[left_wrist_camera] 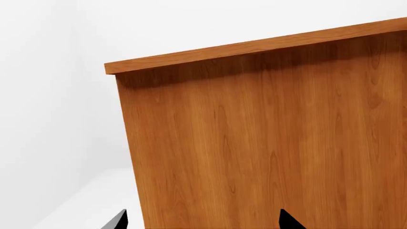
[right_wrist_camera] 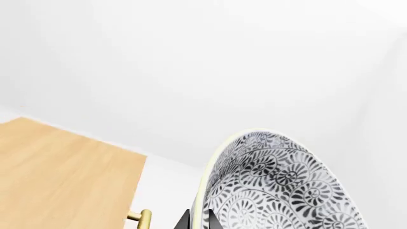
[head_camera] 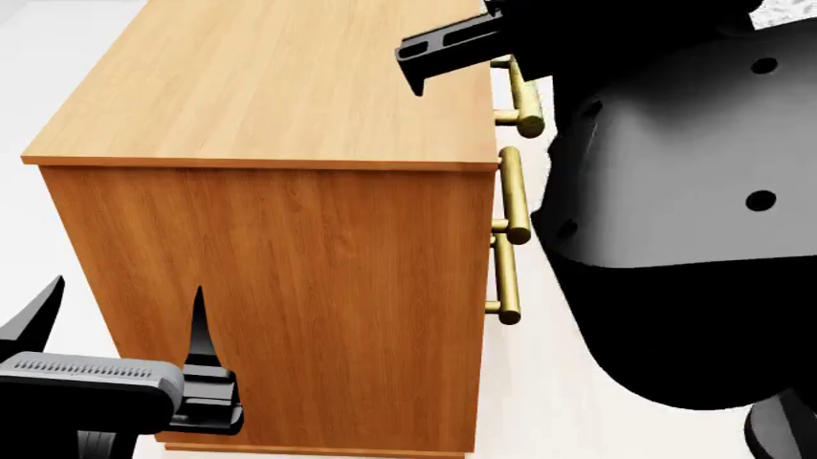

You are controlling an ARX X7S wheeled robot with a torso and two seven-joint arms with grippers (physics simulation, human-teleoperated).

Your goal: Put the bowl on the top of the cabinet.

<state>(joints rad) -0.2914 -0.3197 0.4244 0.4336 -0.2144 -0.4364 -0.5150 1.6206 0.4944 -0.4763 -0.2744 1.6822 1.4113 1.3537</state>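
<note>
Beside the orange-brown cabinet (head_camera: 275,86), on its plain side panel, the left gripper (head_camera: 118,320) is seen low in the head view with its two dark fingers spread wide and nothing between them. The same fingers appear only as two black tips in the left wrist view, set well apart in front of the cabinet (left_wrist_camera: 267,143) side, whose overhanging top edge runs above them. On the cabinet's front, brass bar handles (head_camera: 514,191) are stacked one above another along the edge nearest the robot's grey and black body (head_camera: 695,210). Above the front edge of the cabinet top, a dark part of the right arm (head_camera: 447,48) is seen reaching over the wood. The bowl (right_wrist_camera: 279,183), white with a dense grey floral pattern, is shown in the right wrist view tipped up on edge, with its rim pinched between the fingers of the right gripper (right_wrist_camera: 197,220) at the lower border of that view. It is held in the air, just beside and above the cabinet top (right_wrist_camera: 66,176), with one brass handle end (right_wrist_camera: 143,218) visible between the wood and the bowl. Whether the bowl touches the cabinet cannot be told; in the head view the bowl itself is hidden.
</note>
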